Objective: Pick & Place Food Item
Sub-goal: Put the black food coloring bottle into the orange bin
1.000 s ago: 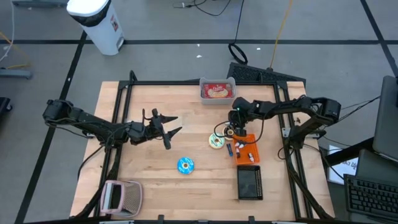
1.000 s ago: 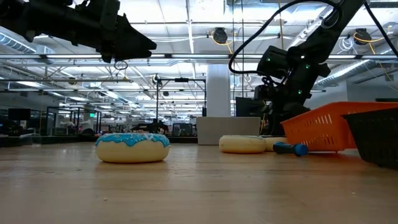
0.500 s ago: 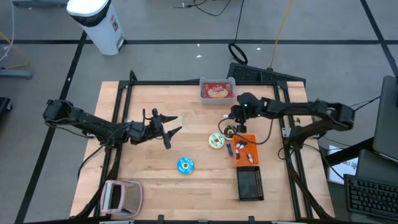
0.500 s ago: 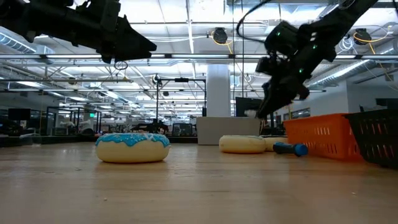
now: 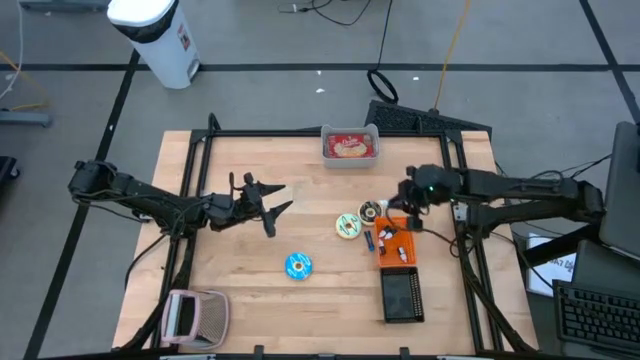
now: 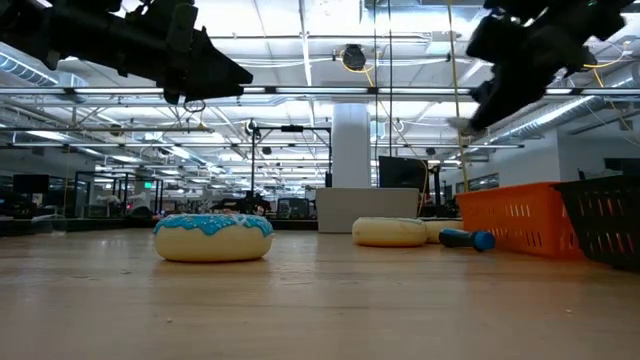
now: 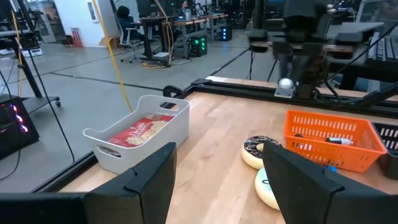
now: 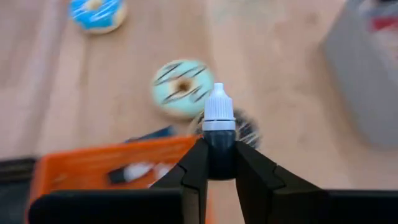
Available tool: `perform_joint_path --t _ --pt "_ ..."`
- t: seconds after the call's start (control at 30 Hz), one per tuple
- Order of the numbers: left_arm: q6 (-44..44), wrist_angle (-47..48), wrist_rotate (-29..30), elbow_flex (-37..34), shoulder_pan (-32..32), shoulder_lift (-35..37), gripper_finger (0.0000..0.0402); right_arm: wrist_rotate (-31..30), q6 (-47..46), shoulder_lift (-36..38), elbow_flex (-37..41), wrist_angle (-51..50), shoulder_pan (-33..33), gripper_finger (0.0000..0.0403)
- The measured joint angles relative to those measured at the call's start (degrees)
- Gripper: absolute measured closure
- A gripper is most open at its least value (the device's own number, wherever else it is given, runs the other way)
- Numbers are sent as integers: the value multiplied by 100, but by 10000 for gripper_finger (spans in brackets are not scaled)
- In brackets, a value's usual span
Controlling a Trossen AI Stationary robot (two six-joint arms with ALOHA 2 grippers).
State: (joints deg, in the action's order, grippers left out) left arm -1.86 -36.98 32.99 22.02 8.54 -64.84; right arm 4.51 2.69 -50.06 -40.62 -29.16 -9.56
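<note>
My right gripper [image 8: 219,155] is shut on a small dark bottle with a white cap [image 8: 218,118]. It hangs high over the far end of the orange basket [image 5: 395,240]. A mint striped donut [image 5: 349,226] and a dark donut [image 5: 372,211] lie flat on the table just left of the basket. A blue donut [image 5: 298,265] lies nearer the front. My left gripper [image 5: 278,203] stands open above the table's left middle, level, holding nothing. The left wrist view shows the right gripper [image 7: 291,74] with the cap [image 7: 285,84] below it. My right gripper pinches the bottle's dark body [image 8: 219,144] between its two fingers. The white cap [image 8: 218,107] sticks out past the fingertips. The fingers slant downward from the table's right side. The bottle is lifted clear of the table and the basket.
A grey bin [image 5: 350,146] with a red food packet stands at the far edge. A black basket [image 5: 401,295] sits in front of the orange one, which holds small items. A pink thing [image 5: 195,315] lies at the near left corner. Bare wood surrounds the blue donut.
My right gripper has risen from low beside the dark donut and drawn back toward the table's right edge, staying shut on the bottle and tipping as it went. The donuts have stayed put, but the baskets have shifted a little, the orange one settling from a tilt.
</note>
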Motion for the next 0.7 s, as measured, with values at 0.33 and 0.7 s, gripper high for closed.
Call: perform_joint_path --t 0.33,0.7 --pt "-38 -1 2 -2 0 1 160 4 -1559 5 122 -755 1417 356" --pt "-114 -1 3 -2 0 2 160 7 -2150 -791 546 -177 1950 355"
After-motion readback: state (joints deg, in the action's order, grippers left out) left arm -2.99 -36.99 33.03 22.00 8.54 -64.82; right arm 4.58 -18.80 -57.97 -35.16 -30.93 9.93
